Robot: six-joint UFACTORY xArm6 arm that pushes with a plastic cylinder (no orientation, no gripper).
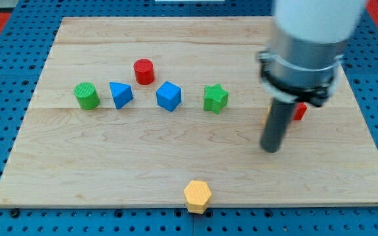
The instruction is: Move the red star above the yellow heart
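Note:
My tip (271, 149) rests on the wooden board (176, 151) at the view's right. Just above it, the arm hides most of two blocks. A red block (300, 112) peeks out on the rod's right side; its shape cannot be made out. A thin sliver of a yellow block (267, 117) shows on the rod's left side, its shape also hidden. The two slivers lie at about the same height, with the rod between them. I cannot tell whether the tip touches either.
A green cylinder (86, 96), a blue triangle (121, 94), a blue cube (168, 96) and a green star (215, 98) form a row left of the tip. A red cylinder (144, 71) sits above that row. A yellow hexagon (197, 196) lies at the board's bottom edge.

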